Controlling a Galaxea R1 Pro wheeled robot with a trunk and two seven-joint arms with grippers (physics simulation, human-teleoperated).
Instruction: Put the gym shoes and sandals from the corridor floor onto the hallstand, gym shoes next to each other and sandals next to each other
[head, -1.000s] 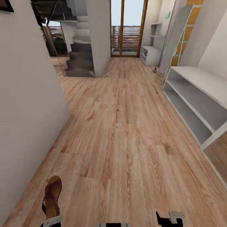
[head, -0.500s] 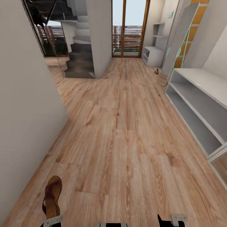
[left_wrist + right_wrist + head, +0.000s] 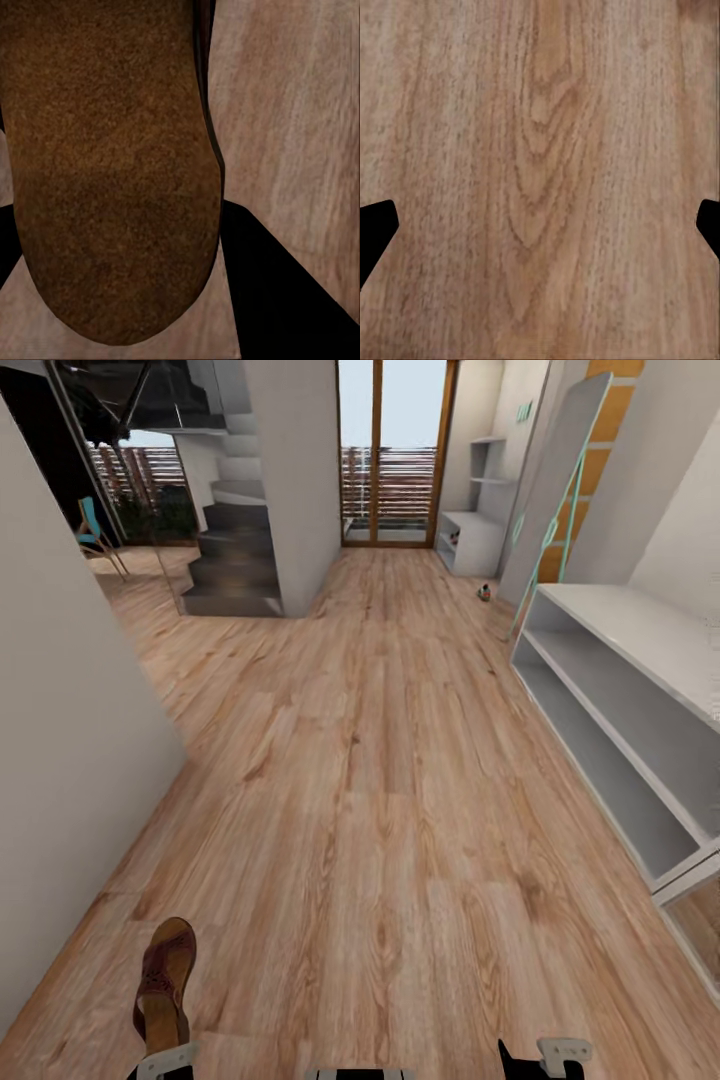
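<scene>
Corridor, robot standing on the wood-plank corridor floor (image 3: 380,780), head camera looking down its length.

Left tool (image 3: 160,1062): low at the near edge of the head view, just its pale finger tops showing. It has hold of one brown sandal (image 3: 165,982), which sticks out ahead of it, toe forward, strap side up, raised above the planks. In the left wrist view the sandal's brown suede-like surface (image 3: 112,165) lies very close to the lens, dark finger shapes either side of it, floor behind. Closed on the sandal, then.

Right tool (image 3: 540,1057): also at the near edge, black and pale parts visible. In the right wrist view its two dark fingertips (image 3: 375,229) sit at opposite edges with bare floor (image 3: 540,180) between them. Spread wide, holding nothing.

Hallstand (image 3: 620,710): light grey, low and long, against the right-hand wall, flat top and open shelf tiers.

A tall tilted panel with a teal edge (image 3: 555,490) leans beyond it. On the floor near the foot of that panel, a small object with red and white on it (image 3: 485,592), too small to identify.

Far end: glass door with wooden frame (image 3: 390,450), a pale shelf unit (image 3: 470,510) beside it, dark staircase (image 3: 225,560) to the left behind a white pillar (image 3: 290,470).
</scene>
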